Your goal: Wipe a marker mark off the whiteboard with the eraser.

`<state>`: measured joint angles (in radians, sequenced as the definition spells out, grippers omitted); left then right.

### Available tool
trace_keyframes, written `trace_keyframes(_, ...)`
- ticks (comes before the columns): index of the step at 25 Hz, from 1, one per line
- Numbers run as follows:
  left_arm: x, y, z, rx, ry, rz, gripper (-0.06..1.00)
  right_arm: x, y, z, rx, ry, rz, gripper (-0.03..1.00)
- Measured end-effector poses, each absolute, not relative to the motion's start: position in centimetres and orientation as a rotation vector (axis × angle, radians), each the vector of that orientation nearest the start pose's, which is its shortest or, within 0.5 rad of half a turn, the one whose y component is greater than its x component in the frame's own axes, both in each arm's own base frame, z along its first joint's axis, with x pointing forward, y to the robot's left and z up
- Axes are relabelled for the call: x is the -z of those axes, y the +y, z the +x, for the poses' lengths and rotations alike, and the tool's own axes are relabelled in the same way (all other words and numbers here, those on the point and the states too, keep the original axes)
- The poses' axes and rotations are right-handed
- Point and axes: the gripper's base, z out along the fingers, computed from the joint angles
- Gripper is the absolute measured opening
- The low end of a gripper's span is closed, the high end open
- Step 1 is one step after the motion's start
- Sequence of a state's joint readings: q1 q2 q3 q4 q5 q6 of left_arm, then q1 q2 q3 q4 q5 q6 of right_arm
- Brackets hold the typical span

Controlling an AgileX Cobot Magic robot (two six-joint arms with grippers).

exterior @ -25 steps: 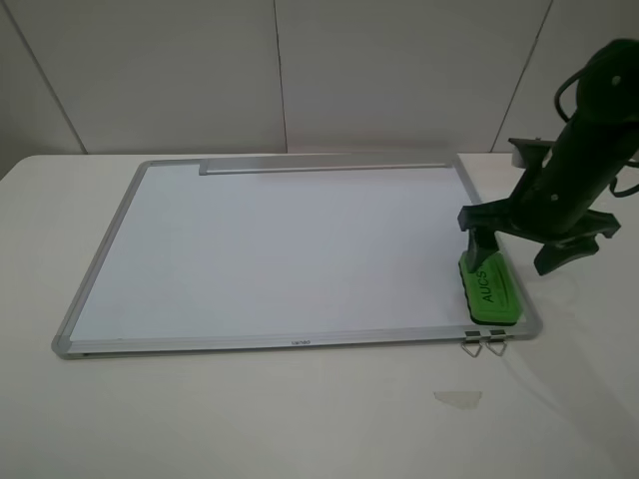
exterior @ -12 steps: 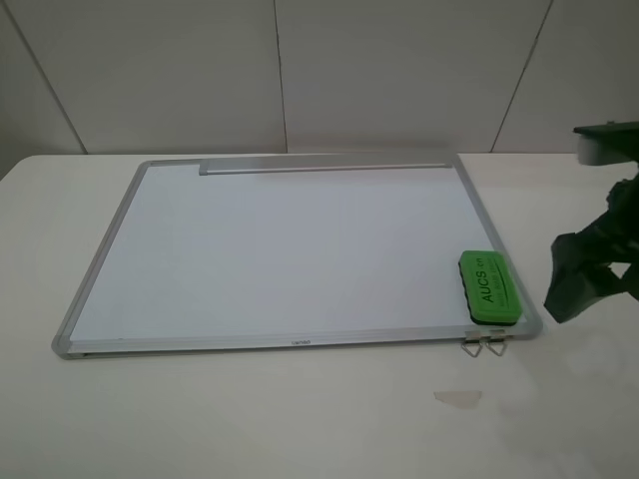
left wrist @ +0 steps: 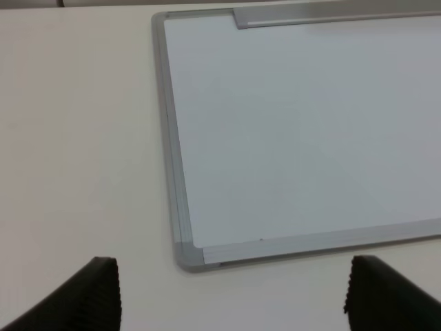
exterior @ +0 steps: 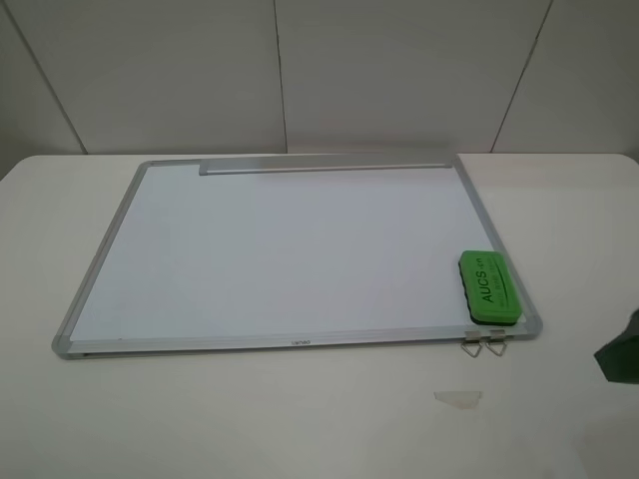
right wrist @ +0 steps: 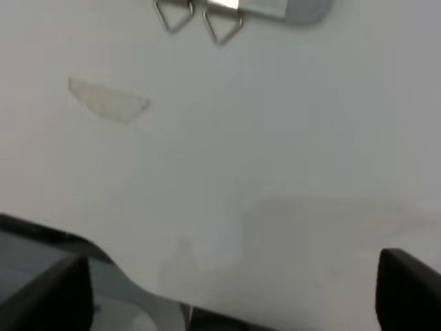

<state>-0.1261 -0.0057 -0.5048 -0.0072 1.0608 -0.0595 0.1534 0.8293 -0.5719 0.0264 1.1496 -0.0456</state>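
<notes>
The whiteboard (exterior: 290, 249) lies flat on the table, its silver tray strip (exterior: 324, 166) along the far edge. On its near right corner rests the green eraser (exterior: 489, 289), lettering up, with nothing touching it. No marker mark shows on the white surface in any view. Only a dark piece of my right arm (exterior: 621, 357) shows at the right edge, well clear of the eraser. In the right wrist view my right gripper (right wrist: 231, 272) is open over bare table. My left gripper (left wrist: 231, 272) is open just off the board's near left corner (left wrist: 187, 254).
Two small metal clips (exterior: 483, 345) stick out from the board's near right corner, also seen as clips (right wrist: 200, 17) in the right wrist view. A pale translucent scrap (exterior: 458, 398) lies on the table in front of them. A panelled wall stands behind the table.
My right gripper let go of the eraser and drew back to the right and toward the table's front, almost leaving the view. The eraser stayed on the board's corner.
</notes>
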Motion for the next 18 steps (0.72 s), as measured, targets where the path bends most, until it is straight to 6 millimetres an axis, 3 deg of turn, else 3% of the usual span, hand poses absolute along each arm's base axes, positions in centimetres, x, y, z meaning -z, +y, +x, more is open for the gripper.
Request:
trace_keyframes(6,-27.9,0.0,-0.6,0.125,2.035,0.068,0.68,-27.0,1.4,7.6,-0.075,2.635,-0.249,0.82)
trace_keyframes(11,-27.9,0.0,-0.6,0.125,2.035,0.068,0.68,-27.7,1.1,5.8,-0.086,2.550,-0.218,0.82)
trace_keyframes(18,-27.9,0.0,-0.6,0.125,2.035,0.068,0.68,-27.6,0.7,5.6,-0.038,2.431,-0.211,0.82)
